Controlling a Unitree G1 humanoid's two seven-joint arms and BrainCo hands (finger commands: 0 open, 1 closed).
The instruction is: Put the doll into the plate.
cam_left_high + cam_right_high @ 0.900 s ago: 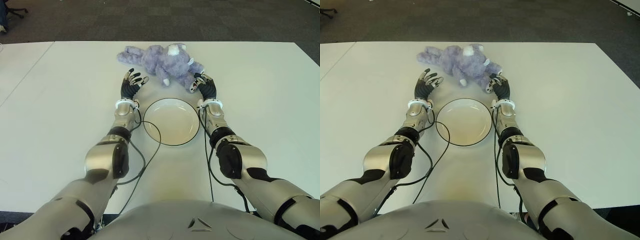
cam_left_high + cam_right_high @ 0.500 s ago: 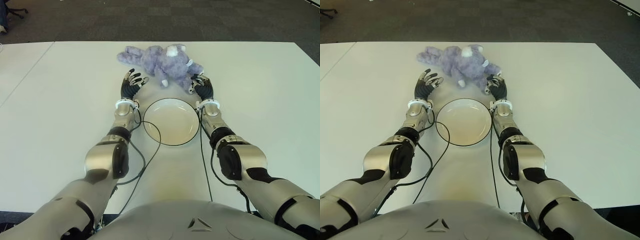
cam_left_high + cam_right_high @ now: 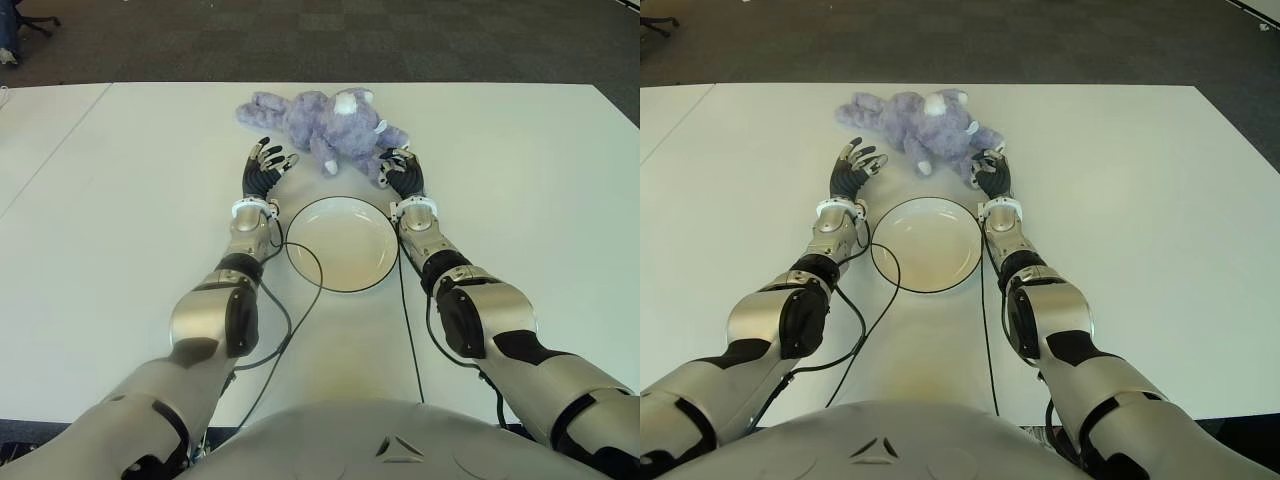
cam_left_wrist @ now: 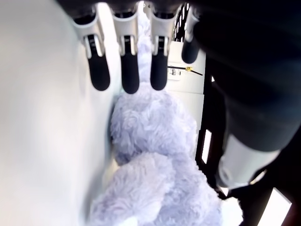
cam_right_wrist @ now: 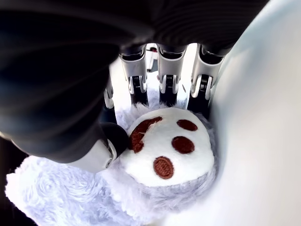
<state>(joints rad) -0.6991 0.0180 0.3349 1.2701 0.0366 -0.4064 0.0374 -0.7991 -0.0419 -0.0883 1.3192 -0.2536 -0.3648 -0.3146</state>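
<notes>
One purple doll [image 3: 325, 128] lies on the white surface [image 3: 520, 170] just beyond the one empty plate [image 3: 342, 243], the right hand [image 3: 403, 173] with its fingers [image 5: 165, 84] partly open around a paw, the left hand [image 3: 264, 170] spread open beside it, holding nothing.

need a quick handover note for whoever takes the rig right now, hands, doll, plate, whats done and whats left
Left hand: open, holding nothing, beside the doll's near left side.
Right hand: fingers partly open around the doll's paw, grip not yet firm.
Purple plush doll: lying on the white table, just beyond the plate.
Plate: between the two forearms, nothing in it.
Done: both hands brought up to the doll.
Left: secure the grasp, lift the doll, set it in the plate.
</notes>
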